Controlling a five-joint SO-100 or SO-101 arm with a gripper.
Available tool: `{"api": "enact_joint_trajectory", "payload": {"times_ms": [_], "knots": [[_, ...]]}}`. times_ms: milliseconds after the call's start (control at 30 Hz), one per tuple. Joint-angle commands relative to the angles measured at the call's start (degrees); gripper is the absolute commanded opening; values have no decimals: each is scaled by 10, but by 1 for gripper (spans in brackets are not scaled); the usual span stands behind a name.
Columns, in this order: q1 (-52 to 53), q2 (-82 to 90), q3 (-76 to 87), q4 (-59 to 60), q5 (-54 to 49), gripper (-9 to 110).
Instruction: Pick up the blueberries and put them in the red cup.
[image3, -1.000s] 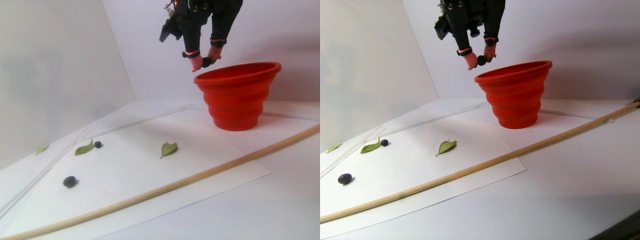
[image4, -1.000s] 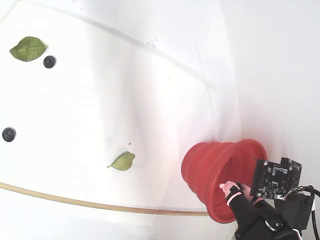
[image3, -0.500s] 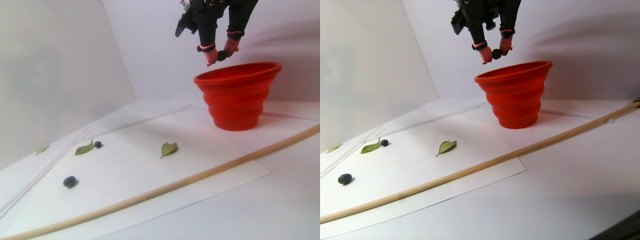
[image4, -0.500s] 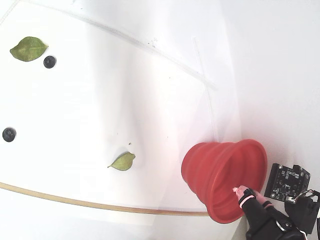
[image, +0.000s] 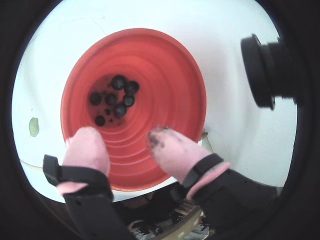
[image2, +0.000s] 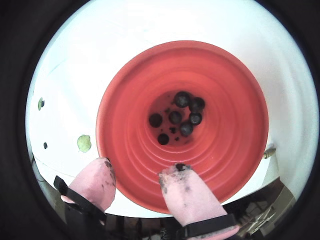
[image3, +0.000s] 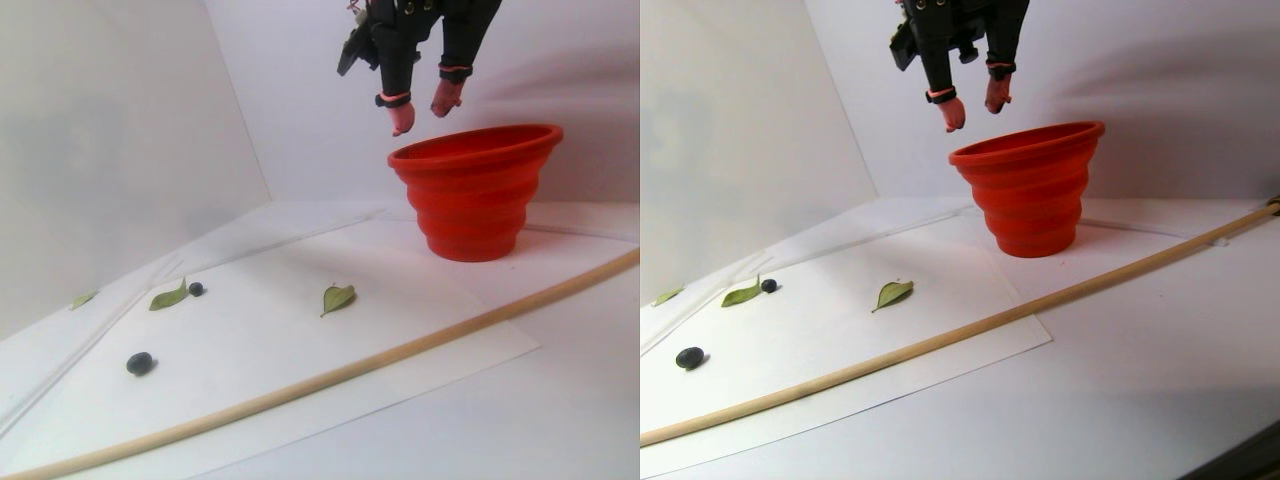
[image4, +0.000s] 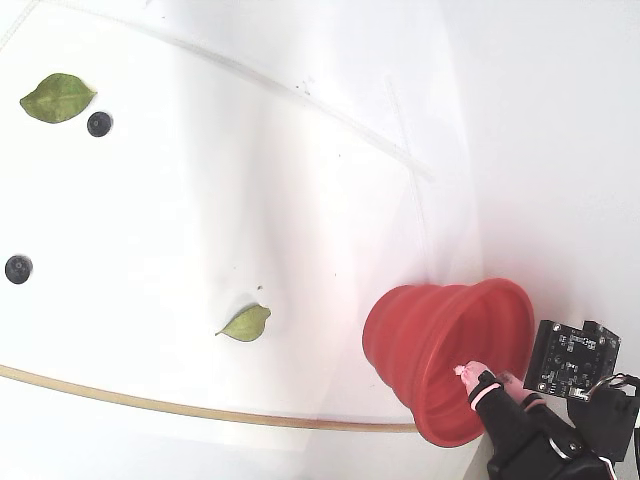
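A: Gripper (image3: 420, 105) above the near-left rim of the red cup (image3: 470, 215) in the stereo pair view. Jaws apart, nothing between the pink fingertips (image: 87, 145). Dark smears on the right pad (image2: 177, 177), likely berry juice.

B: Cup contents?

A: Cluster of blueberries (image2: 177, 117) at the bottom, roughly seven in both wrist views. Fingers directly over the opening, so anything let go lands inside rather than on the rim.

B: Anything left on the table?

A: Two loose. One berry (image4: 99, 124) just beside a green leaf (image4: 57, 97), far left in the fixed view. Another berry (image4: 18, 268) alone, nearer the wooden stick (image3: 330, 375). Third leaf-like speck further left, too small to tell.

B: Stage of the task?

A: Probably a drop-off point, with two more trips to go. Berry beside the leaf trickier: risk of pinching leaf along with fruit.

B: Cup stable?

A: Upright on the white sheet (image3: 300, 330), well apart from the loose fruit. Soft ribbed wall, so best kept clear of the fingers.
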Motion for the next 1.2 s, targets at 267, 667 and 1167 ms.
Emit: {"api": "enact_joint_trajectory", "payload": {"times_ms": [267,667,1167], "knots": [[-62,60,-36,12,-11,16],[-134,60,-15,12,-11,17],[-205,23,7,-8,0,17]]}}
